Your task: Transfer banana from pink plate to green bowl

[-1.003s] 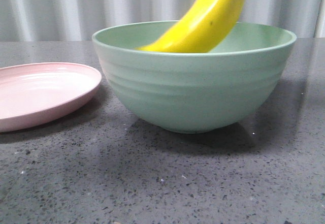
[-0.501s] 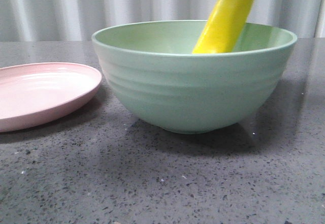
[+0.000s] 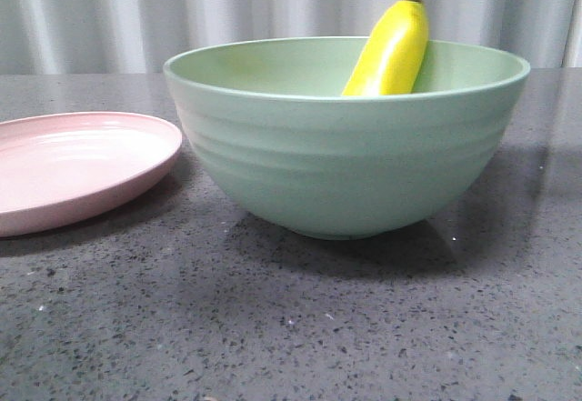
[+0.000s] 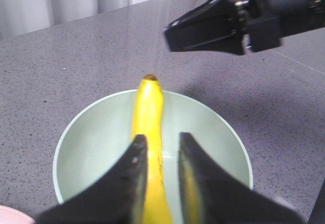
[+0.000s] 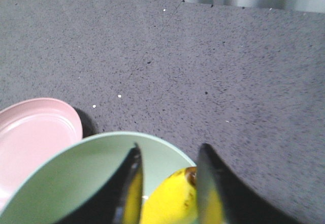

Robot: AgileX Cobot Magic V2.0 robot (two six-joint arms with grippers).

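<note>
Pink plate empty on grey tabletop; to its right, banana stands steeply inside green bowl, leaning on the far wall, tip above rim. Both grippers, left and right, hover jaws apart, holding nothing. Risk: a withdrawing jaw clips the propped banana and tips it over the rim.

We see the green bowl hiding the banana below its rim; the pink plate is perhaps half cropped.
</note>
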